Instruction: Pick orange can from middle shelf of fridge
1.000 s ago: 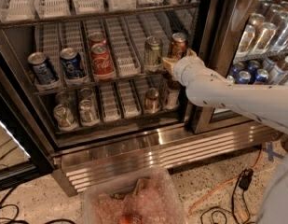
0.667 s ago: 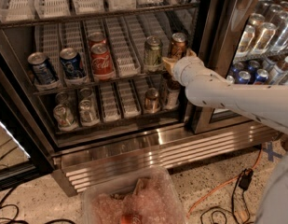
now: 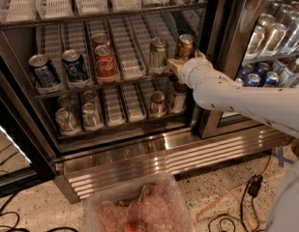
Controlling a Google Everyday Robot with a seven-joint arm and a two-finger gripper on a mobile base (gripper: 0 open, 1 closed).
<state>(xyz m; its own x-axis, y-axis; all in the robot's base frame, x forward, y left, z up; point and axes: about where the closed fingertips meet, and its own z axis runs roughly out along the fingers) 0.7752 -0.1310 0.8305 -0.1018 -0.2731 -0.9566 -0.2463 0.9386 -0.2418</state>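
Two tan fingers (image 3: 174, 65) parted well beyond can width, one on either side of the lower body of the orange can (image 3: 186, 45); seemingly not yet clamped. Gripper (image 3: 186, 61) set low, entering from the right on a smooth white arm (image 3: 236, 98), probably to leave the silver rim free and catch the straight cylindrical wall rather than the tapered shoulder. Between the fingers, then: coppery, glossy metal, upright, at the front right end of the middle shelf (image 3: 134, 81) of the fridge (image 3: 139, 158). Just left of the fingers, a green-and-silver can (image 3: 158, 54), near enough to be nudged. Further left of the fingers, a red cola can (image 3: 105, 62) and two blue cans (image 3: 75, 65), each parked at the front of the white lane dividers (image 3: 127, 45): slotted plastic over dark wire, shaped to keep cans in file. Below the fingers, more cans (image 3: 157, 103) on the next rack; lower still, ribbed stainless steel. Thin-walled metal, slick and easily dented: calls for a firm, level squeeze.
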